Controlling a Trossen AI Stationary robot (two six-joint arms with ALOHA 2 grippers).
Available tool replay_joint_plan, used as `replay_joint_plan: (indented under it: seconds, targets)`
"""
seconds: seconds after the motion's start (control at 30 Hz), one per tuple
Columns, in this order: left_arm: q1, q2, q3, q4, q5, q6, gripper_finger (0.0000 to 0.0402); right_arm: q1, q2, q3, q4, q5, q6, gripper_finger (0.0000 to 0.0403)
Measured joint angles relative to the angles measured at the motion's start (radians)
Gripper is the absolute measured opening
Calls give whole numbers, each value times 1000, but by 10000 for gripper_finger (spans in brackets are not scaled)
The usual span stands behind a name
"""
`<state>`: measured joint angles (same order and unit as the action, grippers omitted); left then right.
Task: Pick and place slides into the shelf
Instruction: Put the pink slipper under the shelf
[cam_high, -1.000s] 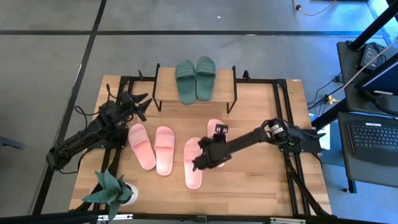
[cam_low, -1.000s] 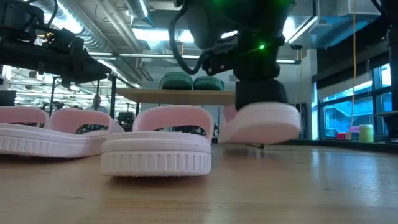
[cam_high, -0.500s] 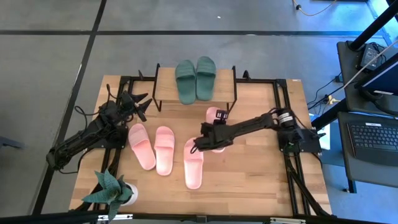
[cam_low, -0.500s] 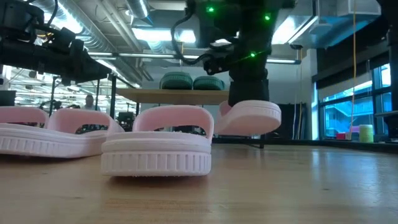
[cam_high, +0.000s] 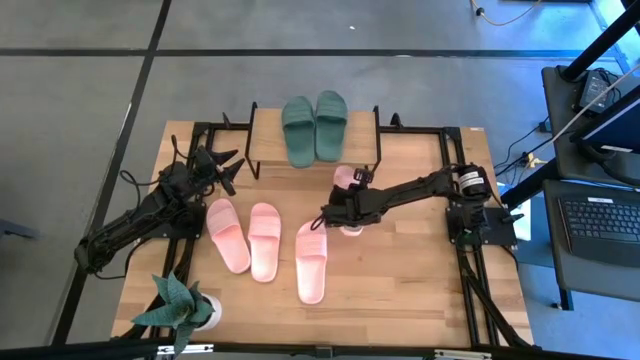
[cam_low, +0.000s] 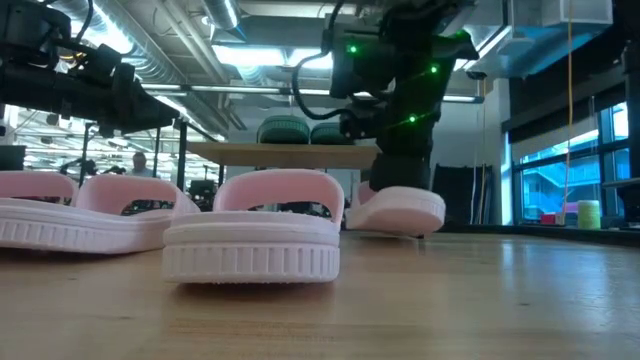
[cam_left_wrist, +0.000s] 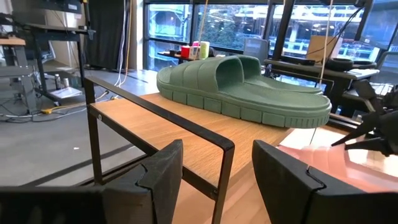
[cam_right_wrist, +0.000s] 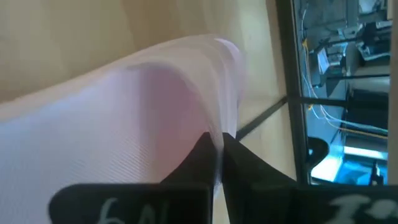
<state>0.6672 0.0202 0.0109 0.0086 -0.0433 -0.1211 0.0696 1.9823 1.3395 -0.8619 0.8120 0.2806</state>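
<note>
My right gripper (cam_high: 345, 212) is shut on a light pink slide (cam_high: 346, 181) just in front of the shelf (cam_high: 265, 146), right of its middle. In the low view that slide (cam_low: 400, 208) hangs tilted below the gripper, close above the table. The dark green pair (cam_high: 315, 127) lies sole-down on the shelf's plank. Three more pink slides (cam_high: 227, 236) (cam_high: 265, 241) (cam_high: 311, 262) lie sole-down on the table. My left gripper (cam_high: 222, 165) waits open at the shelf's left end, and its wrist view shows a green slide (cam_left_wrist: 249, 87) on the plank. My right gripper pinches a thin curved edge of the pink slide (cam_right_wrist: 227, 127) between its two shut fingers (cam_right_wrist: 199, 158), seemingly the strap's edge. It comes from above, pointing down. The slide hangs tilted below it; whether its low end touches the table I cannot tell.
A potted plant (cam_high: 180, 305) stands at the table's near left corner. Black frame rails (cam_high: 447, 170) run along the table's sides. Bare wood lies right of the pink slides and along the near edge.
My right gripper has carried the pink slide from the middle of the table toward the far edge, up to the shelf's front, and has come down, so the slide now hangs lower. The other slides have not moved.
</note>
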Motion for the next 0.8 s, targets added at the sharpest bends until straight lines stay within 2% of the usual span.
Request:
replay_joint_plan:
  seconds: [0.17, 0.37, 0.57, 0.8]
  targets:
    - [0, 0, 0, 0, 0, 0, 186, -15, 0, -8, 21, 1, 10, 15]
    - [0, 0, 0, 0, 0, 1, 186, -15, 0, -8, 35, -3, 2, 74]
    - [0, 0, 0, 0, 0, 1, 186, -14, 0, -8, 33, -8, 19, 107]
    - [0, 0, 0, 0, 0, 1, 186, -14, 0, -8, 34, -103, 5, 148]
